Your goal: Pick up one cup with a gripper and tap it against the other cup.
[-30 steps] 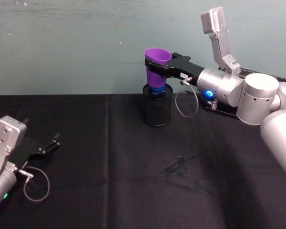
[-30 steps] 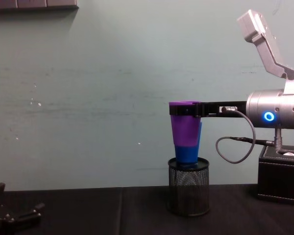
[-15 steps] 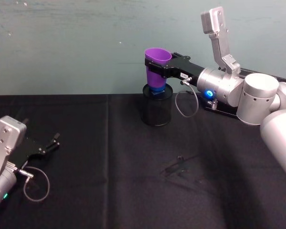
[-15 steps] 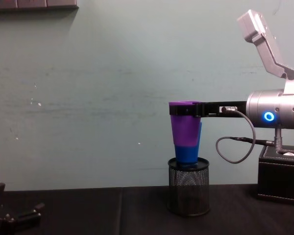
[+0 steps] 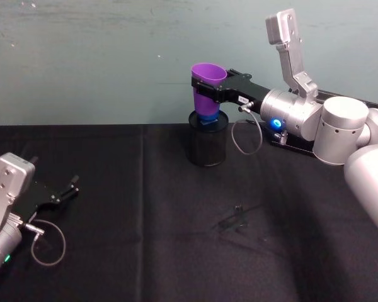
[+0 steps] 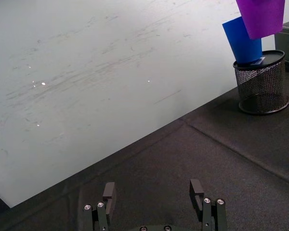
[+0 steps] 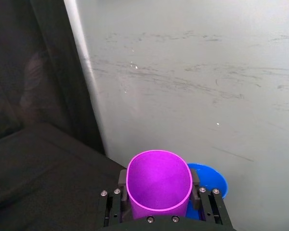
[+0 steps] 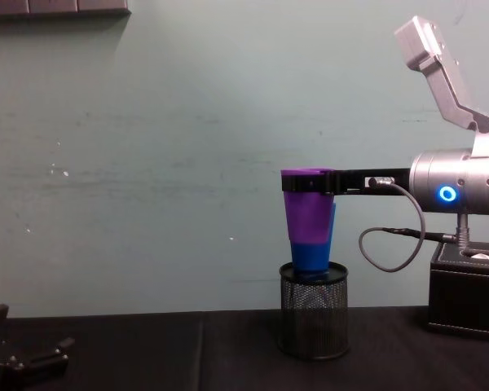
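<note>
**Purple plastic cup held at its rim above the pen holder**

Purple plastic is seen clamped in the right gripper (image 8: 310,181). The purple cup (image 5: 208,78) is pinched just under its rim, one finger on each side, and is held upright above the mesh pen holder (image 5: 206,146). The blue cup (image 6: 242,41) is standing on top of that holder, leaning a little, with its rim just beside the purple wall. Whether the two cups are touching cannot be told.

The left gripper (image 6: 151,190) is parked low above the black tablecloth (image 5: 145,220), well apart from the pen holder, with its fingers spread and nothing between them.

Both cups are judged to be light, thin-walled and smooth. A hard squeeze would likely bend the wall, and a loose one would let the taper slide downward. The hold under the rim is judged sound, since the cup is widest and stiffest there and the flare resists slipping.

The blue cup is only standing on top of the holder, so a gentle sideways tap is called for. A firm knock could tip it, or shift the holder with it.
</note>
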Robot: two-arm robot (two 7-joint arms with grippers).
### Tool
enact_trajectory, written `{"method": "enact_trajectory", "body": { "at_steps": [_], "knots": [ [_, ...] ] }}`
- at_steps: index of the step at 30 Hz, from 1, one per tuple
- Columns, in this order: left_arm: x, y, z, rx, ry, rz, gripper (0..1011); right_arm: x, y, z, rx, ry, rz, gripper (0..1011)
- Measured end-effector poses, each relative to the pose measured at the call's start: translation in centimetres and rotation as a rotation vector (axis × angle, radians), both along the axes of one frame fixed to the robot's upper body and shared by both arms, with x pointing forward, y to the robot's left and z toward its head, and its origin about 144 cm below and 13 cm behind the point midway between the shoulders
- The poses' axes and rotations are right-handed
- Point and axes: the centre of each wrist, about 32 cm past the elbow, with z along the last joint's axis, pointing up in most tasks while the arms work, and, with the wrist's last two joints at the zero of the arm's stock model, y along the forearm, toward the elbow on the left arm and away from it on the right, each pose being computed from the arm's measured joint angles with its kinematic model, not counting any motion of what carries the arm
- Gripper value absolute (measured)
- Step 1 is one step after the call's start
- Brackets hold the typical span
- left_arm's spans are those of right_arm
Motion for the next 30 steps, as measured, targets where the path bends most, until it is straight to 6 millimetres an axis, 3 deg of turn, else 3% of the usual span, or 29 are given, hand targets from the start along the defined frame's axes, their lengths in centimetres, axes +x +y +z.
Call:
{"method": "enact_trajectory", "body": {
  "at_steps": [30],
  "knots": [
    [0.0,0.0,0.0,0.0,0.0,0.0,1000,0.0,0.0,0.0,0.0,0.0,0.0,715]
  ]
}}
